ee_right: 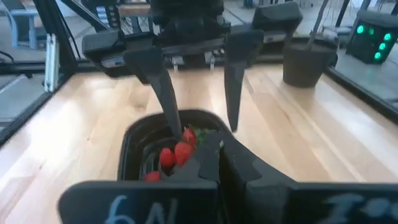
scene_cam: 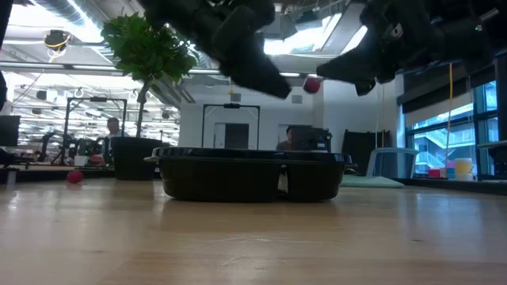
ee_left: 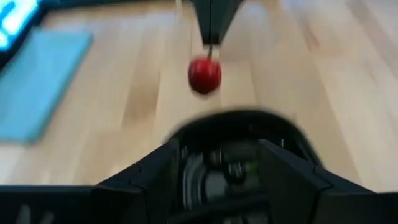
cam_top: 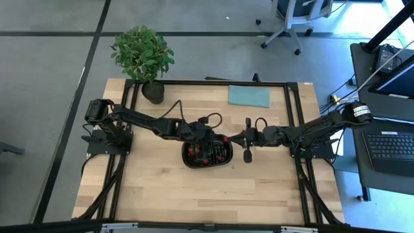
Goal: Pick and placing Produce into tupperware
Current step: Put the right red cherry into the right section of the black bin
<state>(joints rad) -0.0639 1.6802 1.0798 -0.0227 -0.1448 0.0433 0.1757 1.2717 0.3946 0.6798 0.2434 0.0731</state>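
Both arms are dark, near black. The left gripper (ee_right: 198, 93) has matte black fingers spread above the black tupperware (cam_top: 207, 155), where red strawberry pieces (ee_right: 175, 152) with green tops lie beneath it. Just beyond the right gripper (ee_left: 211, 38), also black, a glossy red cherry (ee_left: 204, 75) hangs at its tip. Farther off from both pincers lie a flat teal cloth (cam_top: 249, 96), a leafy green plant (cam_top: 142, 53) in a dark pot, and the pale blond wooden table (cam_top: 207, 194) with its plank grain.

Open-plan lab: office chair (cam_top: 289, 19), workstations.
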